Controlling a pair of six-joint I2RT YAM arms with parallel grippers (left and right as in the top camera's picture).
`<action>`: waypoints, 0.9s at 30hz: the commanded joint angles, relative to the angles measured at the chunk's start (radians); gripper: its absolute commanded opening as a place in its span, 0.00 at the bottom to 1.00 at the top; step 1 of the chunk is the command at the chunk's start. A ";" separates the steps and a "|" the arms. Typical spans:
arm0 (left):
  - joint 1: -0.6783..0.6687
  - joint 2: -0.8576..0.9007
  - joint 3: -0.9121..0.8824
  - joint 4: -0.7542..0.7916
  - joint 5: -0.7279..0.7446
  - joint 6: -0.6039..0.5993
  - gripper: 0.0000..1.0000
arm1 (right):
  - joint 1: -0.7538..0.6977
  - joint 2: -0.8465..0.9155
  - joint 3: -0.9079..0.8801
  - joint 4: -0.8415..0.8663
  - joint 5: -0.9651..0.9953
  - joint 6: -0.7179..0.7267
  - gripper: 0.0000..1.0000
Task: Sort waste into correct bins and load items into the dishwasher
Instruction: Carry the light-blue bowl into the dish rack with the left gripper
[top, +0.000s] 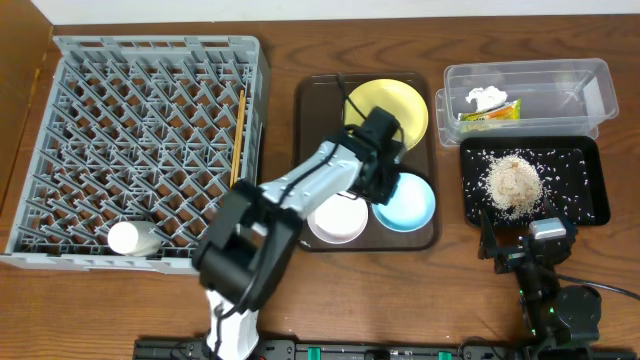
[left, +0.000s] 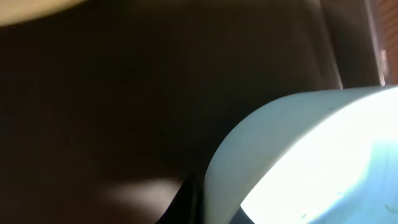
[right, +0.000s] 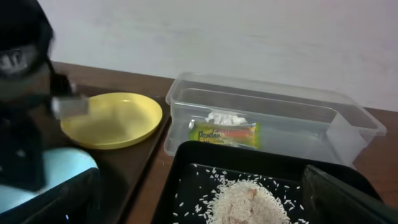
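Note:
My left gripper (top: 385, 182) reaches over the brown tray and is shut on the left rim of the light blue bowl (top: 408, 200). In the left wrist view the bowl's pale rim (left: 280, 143) runs down between the dark fingers (left: 186, 199). A white bowl (top: 337, 220) sits beside it and the yellow plate (top: 400, 100) lies behind. The grey dish rack (top: 150, 150) holds a chopstick (top: 240, 135) and a white cup (top: 132, 238) on its side. The clear tub (top: 530, 90) contains tissue (top: 485, 98) and wrapper (top: 490, 114). Rice (top: 513, 182) is heaped in the black tray (top: 585, 180). My right gripper (top: 525, 245) stands open, empty.
The dark brown serving tray (top: 310, 100) carries the plate and both bowls. The clear tub (right: 273, 118) stands right behind the black tray (right: 186, 162), both at the table's right. The left arm (right: 25, 93) fills the left of the right wrist view.

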 joint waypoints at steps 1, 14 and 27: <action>0.056 -0.180 0.053 -0.042 -0.058 -0.005 0.08 | -0.003 -0.003 -0.004 0.001 0.002 0.012 0.99; 0.267 -0.468 0.047 -0.215 -1.217 -0.037 0.08 | -0.003 -0.003 -0.004 0.001 0.002 0.012 0.99; 0.425 -0.207 0.008 -0.104 -1.621 -0.046 0.08 | -0.003 -0.003 -0.004 0.001 0.002 0.012 0.99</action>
